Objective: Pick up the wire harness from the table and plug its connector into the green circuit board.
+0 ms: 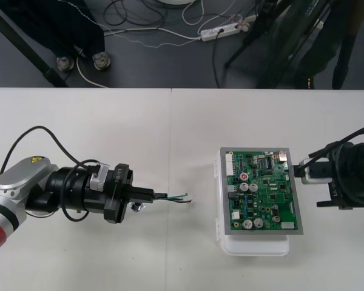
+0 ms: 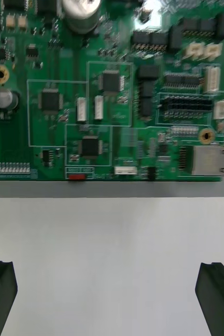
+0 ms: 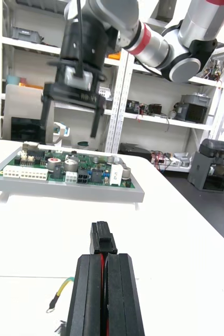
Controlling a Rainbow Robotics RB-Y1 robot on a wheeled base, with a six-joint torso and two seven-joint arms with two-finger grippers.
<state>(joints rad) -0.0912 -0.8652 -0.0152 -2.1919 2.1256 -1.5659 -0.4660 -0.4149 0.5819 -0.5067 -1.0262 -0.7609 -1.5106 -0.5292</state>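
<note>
Our left gripper point(image 1: 147, 195) pinches the harness point(image 1: 175, 197) behind its plug point(image 3: 102, 239), left of the board point(image 1: 261, 194); our right gripper point(image 2: 107, 278) hangs spread at its right edge; lettering unreadable.

The wire harness point(image 1: 173, 197) was pinched between the closed fingers point(image 3: 109, 294) of the left gripper point(image 1: 153, 195). Its small black plug point(image 3: 102, 239) stuck out just past the fingertips and pointed toward the board, while a thin green wire point(image 3: 62, 291) trailed loose just beside them. The green circuit board point(image 1: 264, 191) lay flat on its white base point(image 1: 255, 245), dense with chips, capacitors and white connectors. It sat well ahead of the left gripper, with its far edge just in front of the spread fingers of the right gripper point(image 1: 309, 173).
</note>
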